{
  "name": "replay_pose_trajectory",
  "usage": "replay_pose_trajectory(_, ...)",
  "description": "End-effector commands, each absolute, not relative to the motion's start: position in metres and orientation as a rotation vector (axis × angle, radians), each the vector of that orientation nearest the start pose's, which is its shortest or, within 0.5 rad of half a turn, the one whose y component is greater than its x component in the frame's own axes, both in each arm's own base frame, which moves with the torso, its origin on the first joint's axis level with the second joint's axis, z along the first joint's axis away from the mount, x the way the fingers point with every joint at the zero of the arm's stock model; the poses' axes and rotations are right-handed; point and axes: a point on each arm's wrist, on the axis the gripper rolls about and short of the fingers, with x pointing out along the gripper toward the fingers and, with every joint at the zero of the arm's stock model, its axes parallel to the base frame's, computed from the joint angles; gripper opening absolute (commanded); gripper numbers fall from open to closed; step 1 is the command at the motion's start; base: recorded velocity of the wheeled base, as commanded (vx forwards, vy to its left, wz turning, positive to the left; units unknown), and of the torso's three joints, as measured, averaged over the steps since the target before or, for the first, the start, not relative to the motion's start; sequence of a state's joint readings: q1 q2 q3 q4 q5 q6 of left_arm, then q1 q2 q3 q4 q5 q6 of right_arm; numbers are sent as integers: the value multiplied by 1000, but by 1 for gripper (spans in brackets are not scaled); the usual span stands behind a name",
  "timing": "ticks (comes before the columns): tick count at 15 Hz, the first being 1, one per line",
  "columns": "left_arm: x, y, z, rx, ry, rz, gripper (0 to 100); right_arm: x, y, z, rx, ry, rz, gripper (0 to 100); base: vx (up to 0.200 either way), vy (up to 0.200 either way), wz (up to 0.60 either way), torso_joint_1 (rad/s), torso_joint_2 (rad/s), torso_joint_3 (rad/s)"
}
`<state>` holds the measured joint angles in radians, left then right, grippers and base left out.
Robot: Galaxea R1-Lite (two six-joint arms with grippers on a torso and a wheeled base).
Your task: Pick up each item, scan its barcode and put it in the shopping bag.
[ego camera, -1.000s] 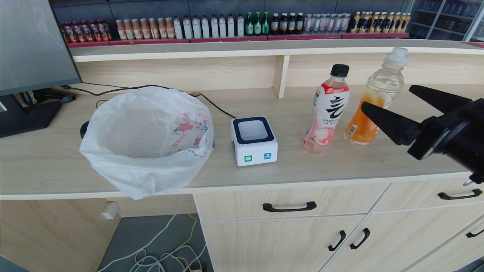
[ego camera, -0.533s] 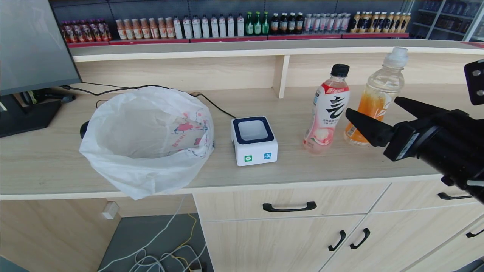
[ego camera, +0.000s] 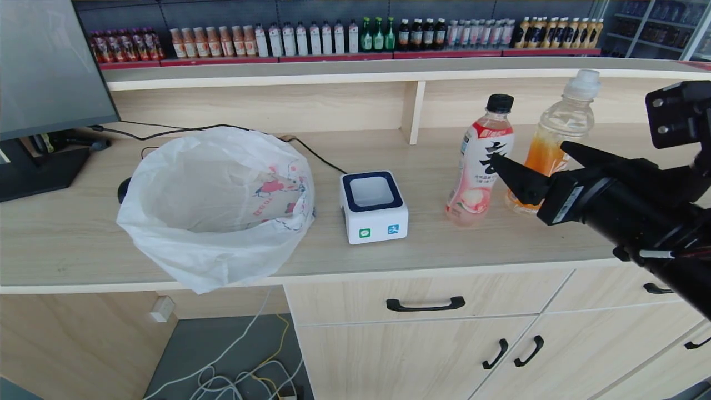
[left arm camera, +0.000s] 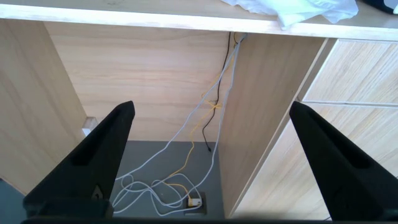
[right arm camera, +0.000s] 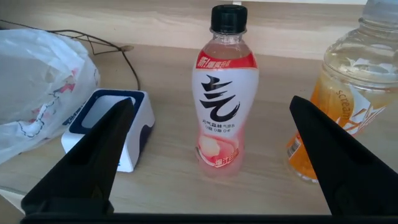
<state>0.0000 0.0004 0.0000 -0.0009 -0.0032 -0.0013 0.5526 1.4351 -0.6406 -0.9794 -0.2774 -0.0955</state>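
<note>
Pink bottle (ego camera: 480, 166) stands upright on the counter (ego camera: 500, 244), straight ahead of the R gripper (ego camera: 529, 152). Gripper's fingers are wide apart and hold nothing. In the R wrist view the pink bottle (right arm camera: 225, 93) sits centred in the gap of the R gripper (right arm camera: 211, 102), just past the tips. Can't tell if the near tip touches it.

Orange bottle (ego camera: 550, 144), also upright, is just beside the pink one on the robot's right, in front of the gripper's farther finger.

Scanner (ego camera: 373, 206) is near the gripper on the robot's left, past the pink bottle. The bag (ego camera: 216, 205) stands open beyond the scanner, well apart from the gripper.

L gripper (left arm camera: 211, 106) is low, below counter level, fingers apart and empty. It faces cables (left arm camera: 174, 186) on the floor. A bit of the bag (left arm camera: 298, 9) hangs over the counter edge above it.
</note>
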Motion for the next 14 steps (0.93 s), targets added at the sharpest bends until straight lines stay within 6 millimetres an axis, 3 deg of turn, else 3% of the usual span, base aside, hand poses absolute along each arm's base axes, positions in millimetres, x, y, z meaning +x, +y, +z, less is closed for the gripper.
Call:
replay_pose_trajectory(1, -23, 0, 76, -2, -2, -3, 100, 214, 119, 237, -28, -165, 239, 100, 0, 0, 0, 0, 0, 0)
replay_pose_trajectory(9, -23, 0, 76, -2, -2, -3, 100, 257, 123, 221, -53, -123, 180, 100, 0, 0, 0, 0, 0, 0)
replay_pose_trajectory(14, -23, 0, 76, -2, -2, -3, 100, 262, 124, 215, -59, -108, 177, 100, 0, 0, 0, 0, 0, 0)
